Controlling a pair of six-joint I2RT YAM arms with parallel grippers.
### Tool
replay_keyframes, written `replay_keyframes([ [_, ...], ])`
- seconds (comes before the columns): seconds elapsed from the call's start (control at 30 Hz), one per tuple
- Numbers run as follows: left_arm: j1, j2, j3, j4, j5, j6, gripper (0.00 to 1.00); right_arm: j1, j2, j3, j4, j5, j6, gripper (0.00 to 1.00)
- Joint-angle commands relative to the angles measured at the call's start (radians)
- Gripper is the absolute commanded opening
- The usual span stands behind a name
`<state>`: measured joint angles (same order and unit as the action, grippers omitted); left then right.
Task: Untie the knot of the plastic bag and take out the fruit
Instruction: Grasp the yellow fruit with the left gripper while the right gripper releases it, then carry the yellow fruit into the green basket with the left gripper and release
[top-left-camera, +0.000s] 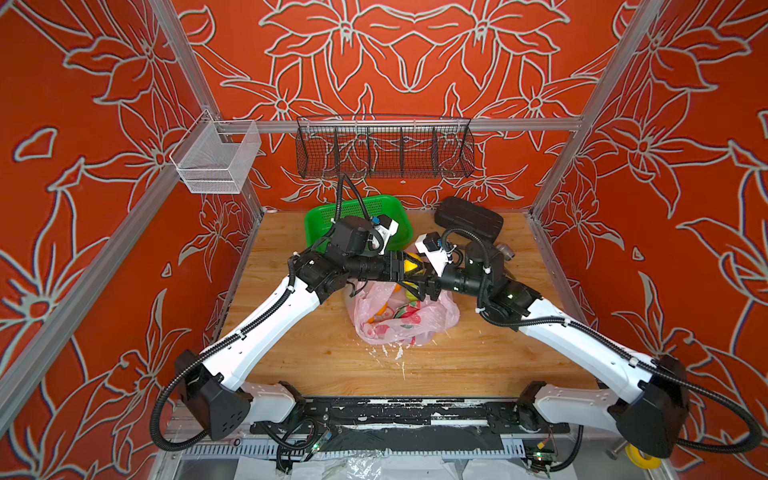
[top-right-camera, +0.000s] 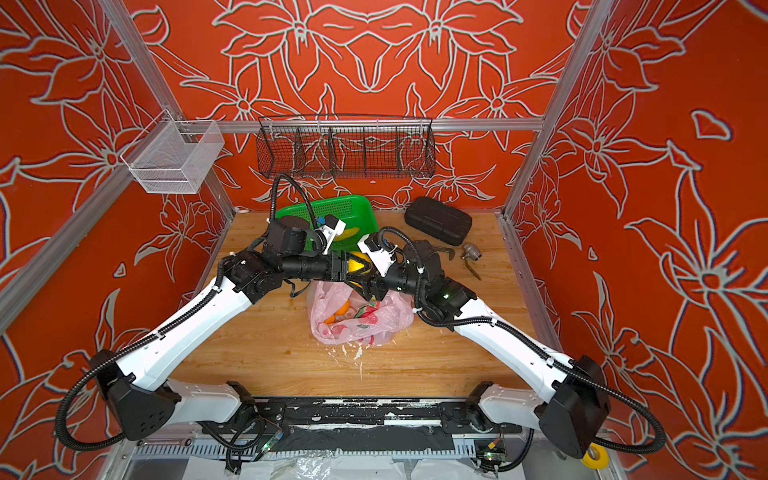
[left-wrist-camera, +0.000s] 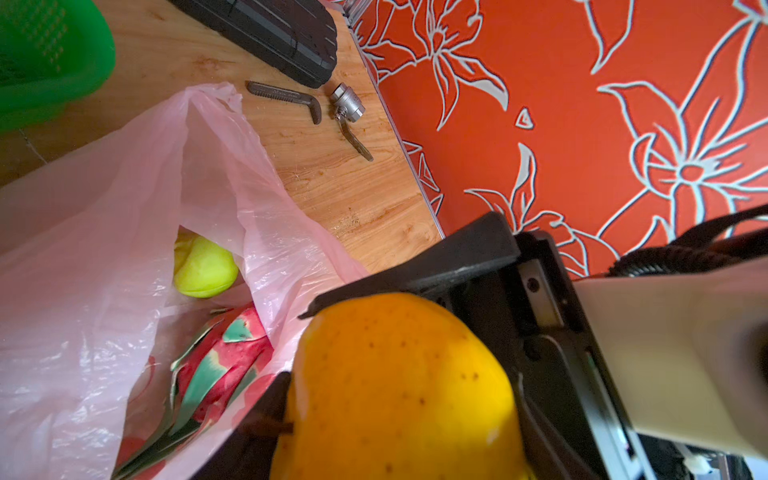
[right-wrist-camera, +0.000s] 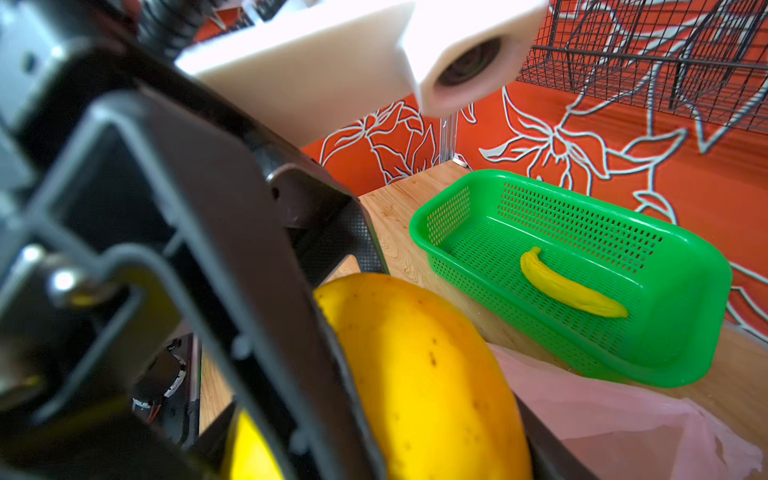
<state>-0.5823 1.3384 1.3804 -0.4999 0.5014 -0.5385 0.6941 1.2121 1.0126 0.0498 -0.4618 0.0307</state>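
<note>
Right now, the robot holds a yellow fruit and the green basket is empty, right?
Not quite. The green basket isn't empty: a yellow banana lies in it, as the right wrist view shows. The robot does hold a yellow fruit.

Obscured and cropped items
Yellow fruit (left-wrist-camera: 395, 386) cropped by the left wrist view's edge; plastic bag (top-left-camera: 399, 324) far end hidden beneath left arm (top-left-camera: 365, 268) and right arm (top-left-camera: 469, 270) in both top views; green basket (top-left-camera: 386, 205) partly behind the left arm.

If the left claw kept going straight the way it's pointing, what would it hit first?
The left claw would first press into the yellow-orange speckled fruit already between its jaws; just beyond, probably the right claw facing it.
</note>
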Motion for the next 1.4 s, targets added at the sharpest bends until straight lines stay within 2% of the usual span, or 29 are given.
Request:
replay_keyframes([
  [0.0, 0.002, 0.002, 0.025, -0.024, -0.012, 0.019, 0.57, -0.001, -0.006, 0.025, 0.03, 0.015, 0.001, 0.86],
  [0.13, 0.031, 0.01, 0.04, -0.02, -0.06, 0.029, 0.57, -0.001, -0.048, 0.016, 0.002, 0.075, 0.03, 0.97],
  [0.33, 0.113, 0.058, 0.086, -0.007, -0.2, 0.071, 0.56, -0.001, -0.132, 0.0, -0.044, 0.159, 0.088, 0.97],
  [0.47, 0.195, 0.127, 0.13, -0.001, -0.27, 0.089, 0.56, -0.001, -0.142, 0.075, -0.203, 0.202, 0.162, 0.97],
  [0.7, 0.286, 0.289, 0.257, -0.092, -0.447, 0.148, 0.56, 0.004, -0.156, 0.141, -0.387, 0.167, 0.232, 0.96],
  [0.87, 0.359, 0.426, 0.333, -0.131, -0.462, 0.167, 0.54, 0.004, -0.197, 0.116, -0.423, 0.212, 0.219, 0.97],
  [1.13, 0.429, 0.63, 0.411, -0.199, -0.538, 0.187, 0.51, 0.004, -0.258, 0.074, -0.447, 0.221, 0.205, 0.97],
  [1.37, 0.472, 0.746, 0.413, -0.229, -0.569, 0.189, 0.5, 0.004, -0.303, 0.051, -0.487, 0.216, 0.187, 0.97],
])
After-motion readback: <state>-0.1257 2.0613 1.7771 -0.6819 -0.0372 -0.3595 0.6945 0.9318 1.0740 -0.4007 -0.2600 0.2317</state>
